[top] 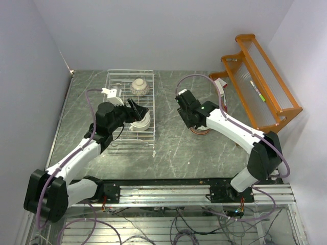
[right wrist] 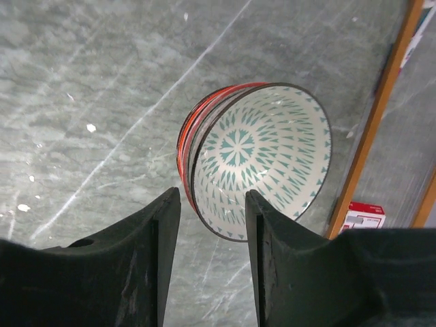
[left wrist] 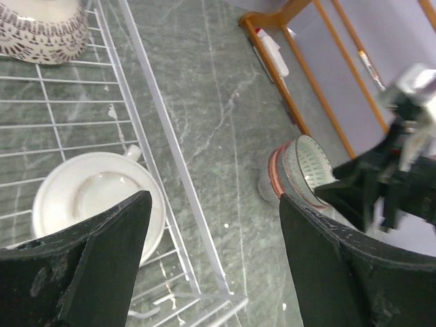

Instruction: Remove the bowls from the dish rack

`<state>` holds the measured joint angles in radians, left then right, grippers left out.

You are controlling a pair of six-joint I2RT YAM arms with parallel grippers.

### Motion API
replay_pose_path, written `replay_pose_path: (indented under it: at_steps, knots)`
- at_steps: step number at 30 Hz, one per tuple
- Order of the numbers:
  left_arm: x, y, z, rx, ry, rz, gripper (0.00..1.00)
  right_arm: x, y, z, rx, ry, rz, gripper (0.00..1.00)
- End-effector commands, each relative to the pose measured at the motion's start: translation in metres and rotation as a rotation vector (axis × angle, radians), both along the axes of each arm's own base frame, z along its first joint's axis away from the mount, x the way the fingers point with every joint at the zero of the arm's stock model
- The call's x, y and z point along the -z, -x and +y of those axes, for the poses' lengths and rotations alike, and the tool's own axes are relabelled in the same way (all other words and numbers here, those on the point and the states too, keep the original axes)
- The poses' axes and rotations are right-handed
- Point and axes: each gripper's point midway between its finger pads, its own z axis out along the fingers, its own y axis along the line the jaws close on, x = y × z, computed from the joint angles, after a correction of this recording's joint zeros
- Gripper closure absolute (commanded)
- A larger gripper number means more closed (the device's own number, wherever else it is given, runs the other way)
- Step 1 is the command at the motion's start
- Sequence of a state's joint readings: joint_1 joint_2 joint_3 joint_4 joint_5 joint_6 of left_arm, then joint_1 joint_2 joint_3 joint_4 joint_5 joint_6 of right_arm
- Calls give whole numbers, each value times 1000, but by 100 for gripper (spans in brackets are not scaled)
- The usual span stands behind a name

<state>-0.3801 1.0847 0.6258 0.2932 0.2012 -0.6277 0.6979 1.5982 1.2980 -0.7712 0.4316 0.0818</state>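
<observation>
inside dish rack (top: 122,76), cream bowl (left wrist: 95,197), patterned bowl (top: 139,87), left jaws wide, empty, right jaws parted over teal bowl (right wrist: 262,153)

Teal-patterned bowl (right wrist: 262,153), red-striped bowl (right wrist: 196,126), cream bowl (left wrist: 95,204), white wire rack (left wrist: 170,139), orange shelf (top: 260,76)

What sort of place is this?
Probably a lab test cell: plain walls box in a grey stone-look table, left arm and right arm sit on an aluminium rail, loose cables hang below.
</observation>
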Motion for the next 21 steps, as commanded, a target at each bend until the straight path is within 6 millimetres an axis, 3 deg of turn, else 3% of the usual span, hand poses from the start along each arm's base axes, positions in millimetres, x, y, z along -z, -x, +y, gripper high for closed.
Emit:
replay_pose_path:
  at_steps: [1, 8, 12, 16, 21]
  knots:
    - [-17, -25, 7, -65, -52, -47, 14, -32, -5, 3, 26, -93, -121, 57]
    - [-9, -78, 12, -151, -205, -23, 11, -62, -7, 24, -8, -358, -284, 55]
    - [-3, -115, 24, -251, -301, -38, 3, -72, -9, 31, 0, -502, -377, 49]
    - [6, -155, 32, -326, -381, -63, 1, -73, -15, 32, 20, -538, -421, 45]
    - [27, -202, 25, -340, -447, -84, 1, -68, -21, 38, 18, -552, -416, 44]
